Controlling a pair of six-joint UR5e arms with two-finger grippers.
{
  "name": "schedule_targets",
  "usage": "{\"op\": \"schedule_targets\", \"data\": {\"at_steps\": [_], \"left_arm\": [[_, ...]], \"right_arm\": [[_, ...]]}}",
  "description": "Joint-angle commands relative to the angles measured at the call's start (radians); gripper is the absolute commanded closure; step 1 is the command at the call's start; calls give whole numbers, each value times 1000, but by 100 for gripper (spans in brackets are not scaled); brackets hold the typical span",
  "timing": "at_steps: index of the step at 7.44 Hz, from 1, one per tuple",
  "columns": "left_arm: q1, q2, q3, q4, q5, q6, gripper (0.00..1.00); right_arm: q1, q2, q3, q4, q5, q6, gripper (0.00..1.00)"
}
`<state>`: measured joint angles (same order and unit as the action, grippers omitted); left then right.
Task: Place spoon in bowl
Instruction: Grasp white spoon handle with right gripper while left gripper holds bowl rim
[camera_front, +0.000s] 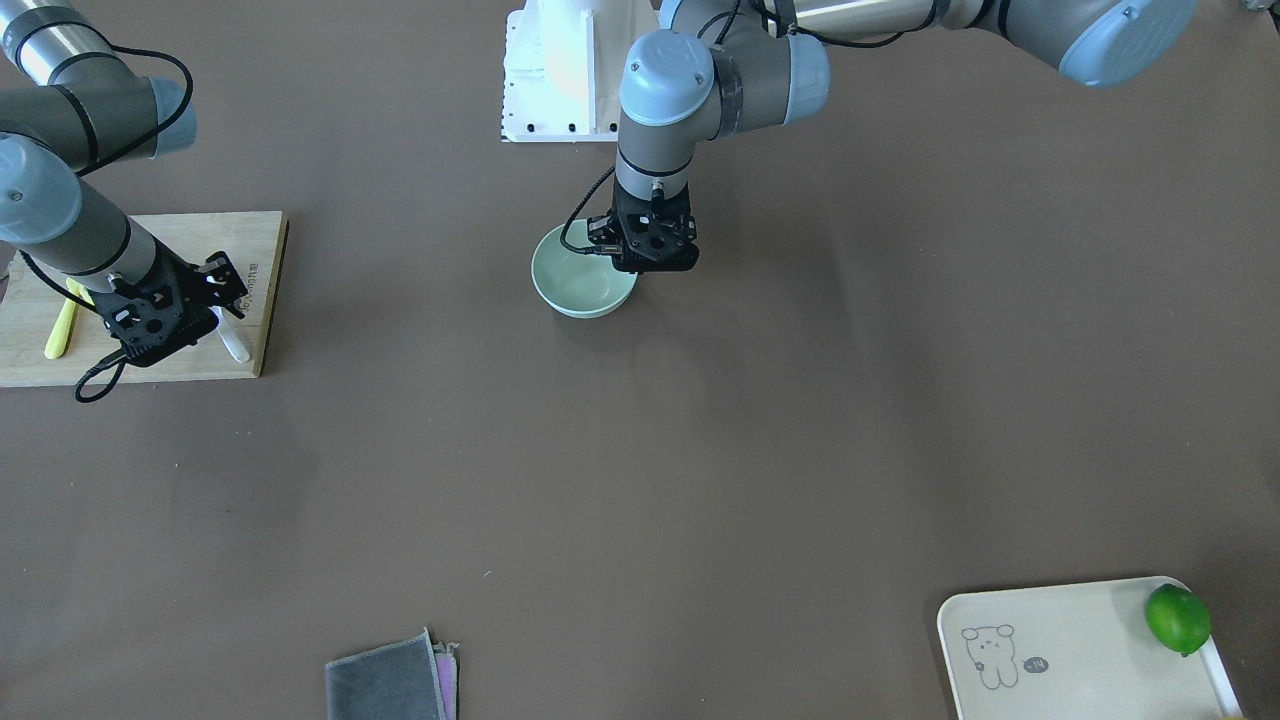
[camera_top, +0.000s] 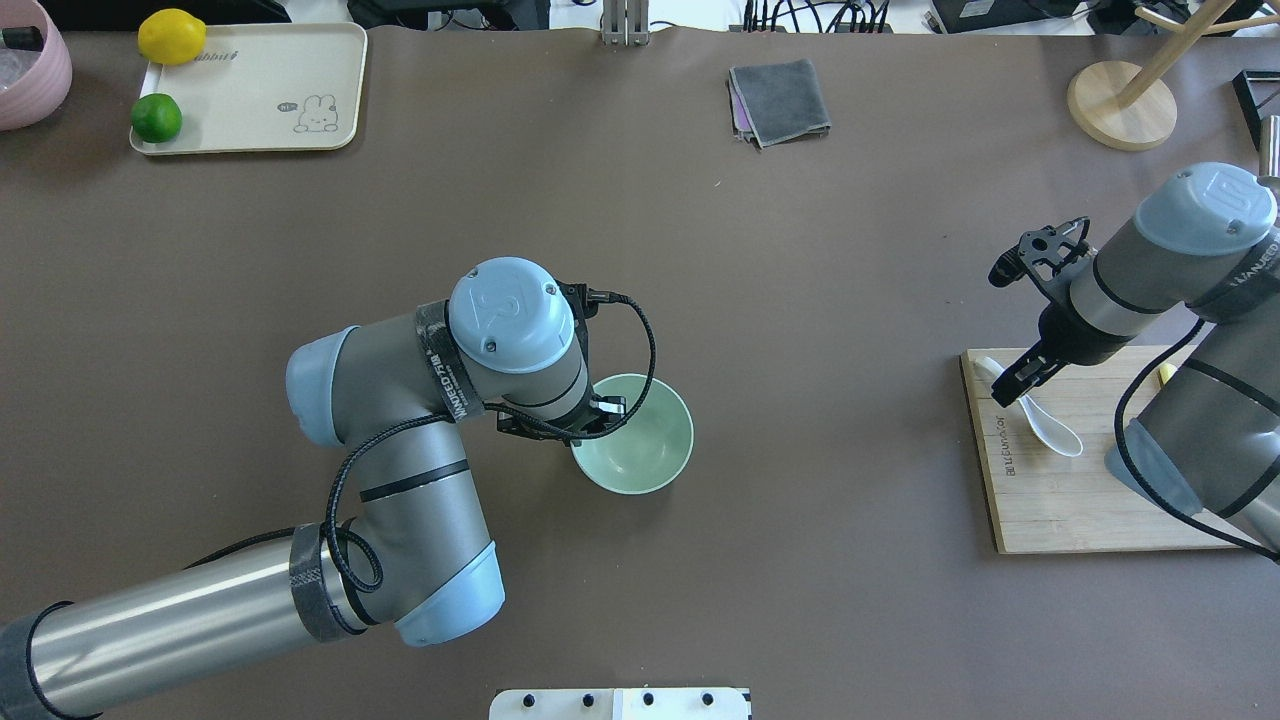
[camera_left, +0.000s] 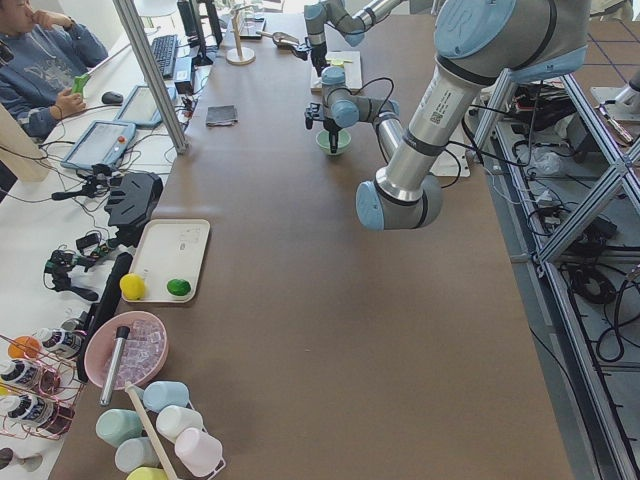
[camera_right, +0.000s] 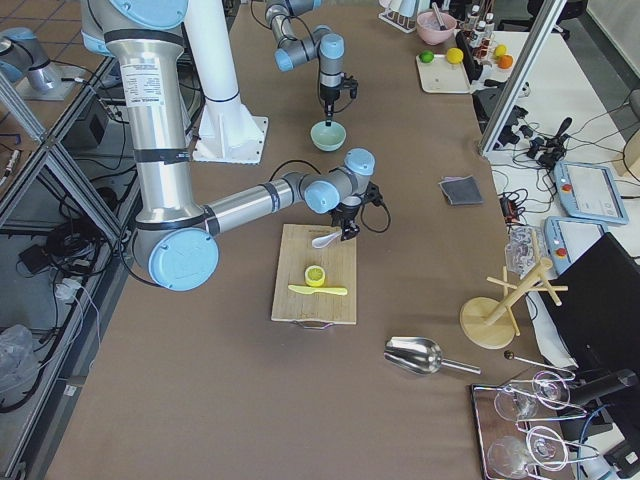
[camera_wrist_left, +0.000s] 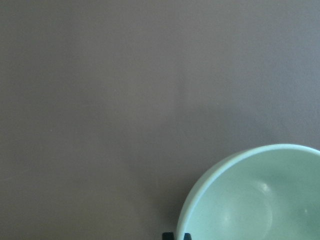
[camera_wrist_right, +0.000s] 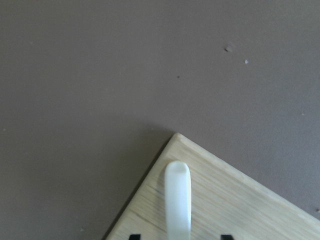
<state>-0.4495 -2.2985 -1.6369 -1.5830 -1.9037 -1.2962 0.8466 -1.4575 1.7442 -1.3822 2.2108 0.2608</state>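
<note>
The white spoon (camera_top: 1045, 425) lies on a wooden board (camera_top: 1080, 490) at the table's right, handle toward the far left corner of the board. My right gripper (camera_top: 1010, 380) is open and low over the handle. In the right wrist view its fingertips (camera_wrist_right: 226, 236) stand on either side of the spoon handle (camera_wrist_right: 178, 200). The mint-green bowl (camera_top: 640, 440) stands mid-table and is empty. My left gripper (camera_front: 655, 258) sits at its rim. In the left wrist view its fingertips (camera_wrist_left: 168, 235) are close together at the bowl's rim (camera_wrist_left: 200, 190).
A yellow knife (camera_front: 60, 330) lies on the board (camera_front: 150, 365) behind the right arm. A cream tray (camera_top: 250, 120) with a lime (camera_top: 156, 117) and a lemon (camera_top: 171, 36) is far left. A grey cloth (camera_top: 780, 100) and a wooden stand (camera_top: 1120, 105) are at the far side.
</note>
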Motion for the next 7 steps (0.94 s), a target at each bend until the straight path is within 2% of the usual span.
{"op": "schedule_targets", "data": {"at_steps": [1,6,7], "left_arm": [[0,1,2,0,0,-2,100],[11,1,6,0,0,-12,100],[12,-1,5,0,0,-15,100]], "right_arm": [[-1,0,0,0,1,-6,71],[-1,-6,-2,0,1,-6,73],[-1,-6,0,0,1,-8,82]]}}
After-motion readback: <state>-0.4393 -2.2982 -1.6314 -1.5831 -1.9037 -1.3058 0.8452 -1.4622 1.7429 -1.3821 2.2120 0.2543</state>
